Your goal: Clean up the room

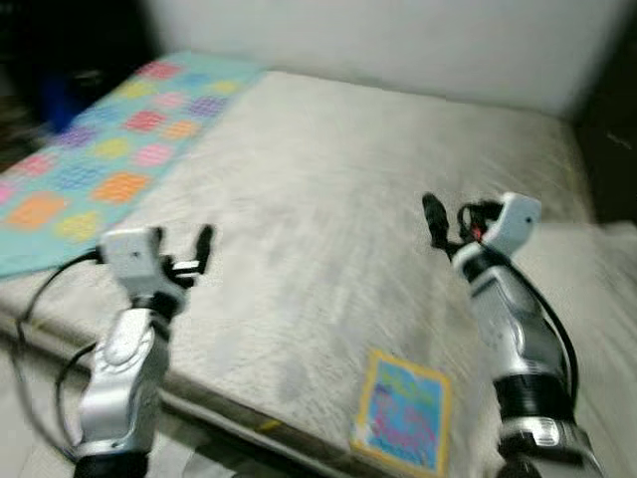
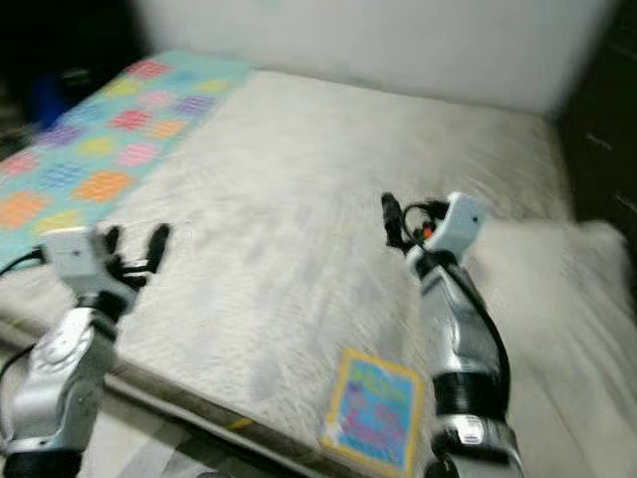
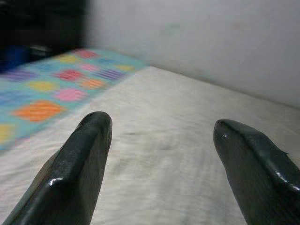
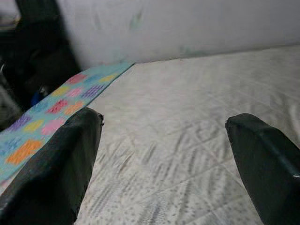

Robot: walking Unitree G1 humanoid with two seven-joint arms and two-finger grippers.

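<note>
Blue-yellow book (image 1: 403, 416) at our 5 o'clock on mattress (image 1: 328, 199), long axis 12–6; left gripper (image 3: 159, 140) and right gripper (image 4: 164, 140) jaws apart.

Dim, flat indoor light, brightest on the pale mattress (image 1: 328, 219) and the white wall (image 1: 398, 40); source out of frame. Motion blur across both head views: soft edges on the patterned blanket (image 1: 109, 149), smeared print on the blue-and-yellow book (image 1: 403, 413), hazy outlines on both silver arms. Top left and right-hand edges sunk in near-black shadow, detail lost. Faint, diffuse shadows on the mattress, no hard edges. Small highlights on the arm casings. Wrist views dimmer, greyish; near fingers (image 3: 79, 173) fairly sharp, with thin specular glints along their edges; quilted texture moderately sharp in the right wrist view, streaked in the left. Mild grain throughout.
</note>
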